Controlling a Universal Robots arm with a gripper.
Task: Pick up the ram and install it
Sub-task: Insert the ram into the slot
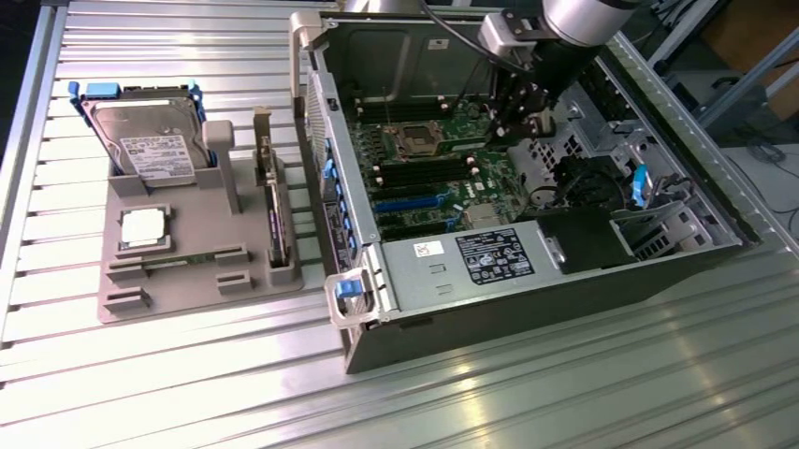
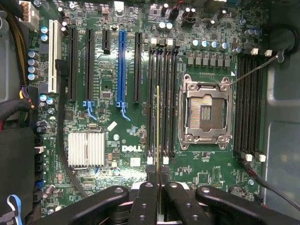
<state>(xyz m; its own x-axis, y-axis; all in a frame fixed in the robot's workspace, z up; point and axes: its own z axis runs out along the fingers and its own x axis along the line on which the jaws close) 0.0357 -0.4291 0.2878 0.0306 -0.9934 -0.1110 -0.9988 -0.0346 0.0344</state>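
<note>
My gripper [image 2: 158, 177] is shut on the ram [image 2: 157, 126], a thin board seen edge-on as a narrow yellowish line running out from between the black fingers [image 2: 146, 197]. The ram hangs in line with the black memory slots [image 2: 164, 98] just beside the open CPU socket [image 2: 205, 110]; I cannot tell whether it touches a slot. In the exterior view the gripper [image 1: 525, 117] reaches down into the open computer case [image 1: 525, 309], over the green motherboard [image 1: 431, 178].
On the exterior view's left a grey holder tray [image 1: 187, 290] carries a hard drive [image 1: 148, 140], a silver CPU chip [image 1: 146, 227] and an upright expansion card [image 1: 272, 201]. Inside the case are a power supply [image 1: 493, 257], a silver heatsink [image 2: 86, 149], a blue slot [image 2: 123, 65] and black cables [image 2: 65, 154].
</note>
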